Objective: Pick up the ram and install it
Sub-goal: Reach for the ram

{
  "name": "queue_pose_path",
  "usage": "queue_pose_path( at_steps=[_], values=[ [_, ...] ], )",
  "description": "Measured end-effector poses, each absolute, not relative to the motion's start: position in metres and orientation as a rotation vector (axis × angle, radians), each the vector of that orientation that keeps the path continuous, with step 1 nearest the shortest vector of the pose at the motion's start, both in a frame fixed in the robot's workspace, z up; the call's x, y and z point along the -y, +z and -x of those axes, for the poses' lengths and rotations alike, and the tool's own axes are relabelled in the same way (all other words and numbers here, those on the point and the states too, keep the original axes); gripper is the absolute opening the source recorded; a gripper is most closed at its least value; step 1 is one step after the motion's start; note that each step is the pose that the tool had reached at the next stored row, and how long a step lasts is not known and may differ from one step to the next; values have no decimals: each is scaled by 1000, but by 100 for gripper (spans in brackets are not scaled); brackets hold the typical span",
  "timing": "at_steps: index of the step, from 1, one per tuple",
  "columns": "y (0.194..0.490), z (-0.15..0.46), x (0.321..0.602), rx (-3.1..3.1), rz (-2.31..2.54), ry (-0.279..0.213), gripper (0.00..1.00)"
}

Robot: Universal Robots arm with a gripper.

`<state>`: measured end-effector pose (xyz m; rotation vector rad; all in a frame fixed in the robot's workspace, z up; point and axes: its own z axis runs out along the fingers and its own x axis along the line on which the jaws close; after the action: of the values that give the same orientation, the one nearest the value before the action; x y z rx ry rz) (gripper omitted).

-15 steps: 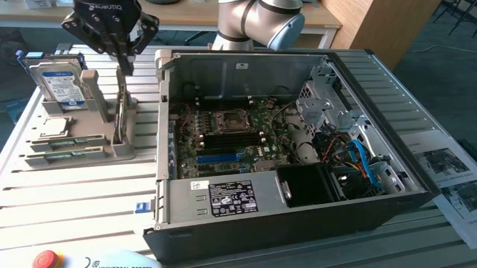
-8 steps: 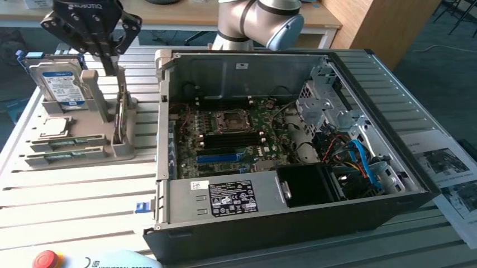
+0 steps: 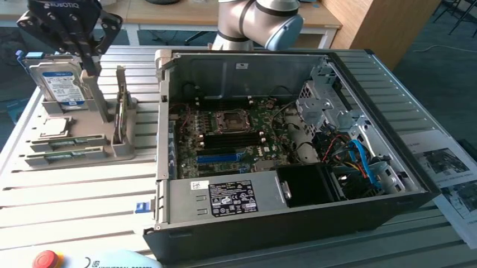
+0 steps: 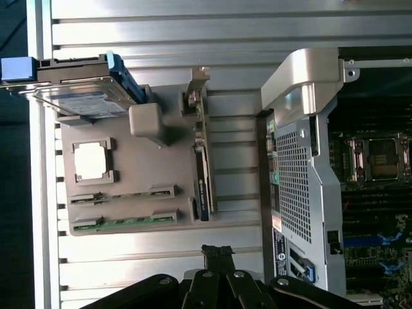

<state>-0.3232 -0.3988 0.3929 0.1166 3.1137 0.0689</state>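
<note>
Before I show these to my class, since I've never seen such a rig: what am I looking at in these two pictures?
It is a robot arm with a pincer at its end. One picture comes from a camera off the arm, the other from a camera on its wrist. On the slatted metal table are an open computer case and a grey holder carrying a hard drive, a processor chip and the ram. The pincer is shut, holds nothing, and hangs above the holder.
</note>
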Motion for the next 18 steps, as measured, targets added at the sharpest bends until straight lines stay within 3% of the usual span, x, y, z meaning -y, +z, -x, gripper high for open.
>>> queue_pose_path(
  at_steps=[18],
  values=[
    [393,348,399,-3114,-117,69,10]
  ],
)
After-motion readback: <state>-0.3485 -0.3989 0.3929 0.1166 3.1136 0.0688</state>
